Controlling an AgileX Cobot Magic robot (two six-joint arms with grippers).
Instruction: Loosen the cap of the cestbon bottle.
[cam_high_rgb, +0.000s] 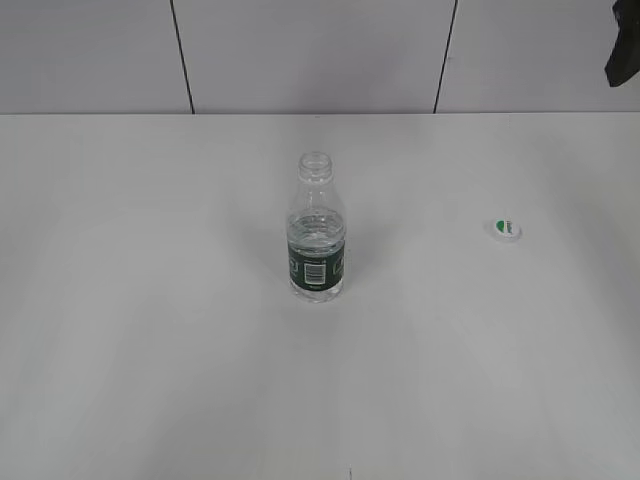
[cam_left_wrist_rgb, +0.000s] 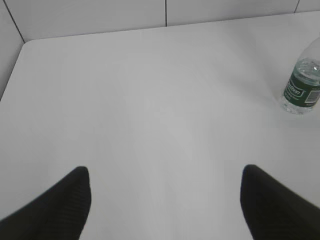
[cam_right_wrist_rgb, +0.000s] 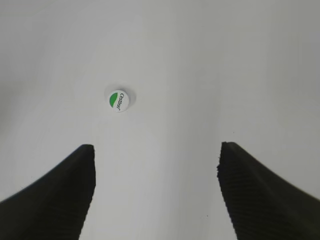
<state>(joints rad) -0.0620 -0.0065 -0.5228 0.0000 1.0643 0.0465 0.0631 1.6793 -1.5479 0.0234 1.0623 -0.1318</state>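
The cestbon bottle (cam_high_rgb: 317, 235) stands upright at the middle of the white table with its neck open and no cap on it. It also shows at the right edge of the left wrist view (cam_left_wrist_rgb: 302, 85). The white cap (cam_high_rgb: 505, 229) with the green half-circle lies flat on the table to the right of the bottle, apart from it. It shows in the right wrist view (cam_right_wrist_rgb: 119, 100), ahead and left of my right gripper (cam_right_wrist_rgb: 156, 155). The right gripper is open and empty. My left gripper (cam_left_wrist_rgb: 165, 175) is open and empty over bare table, left of the bottle.
The white table (cam_high_rgb: 150, 330) ends at a white panelled wall (cam_high_rgb: 300, 50) at the back. A dark part of an arm (cam_high_rgb: 624, 45) shows at the top right corner of the exterior view. The table's left edge (cam_left_wrist_rgb: 15, 60) shows in the left wrist view.
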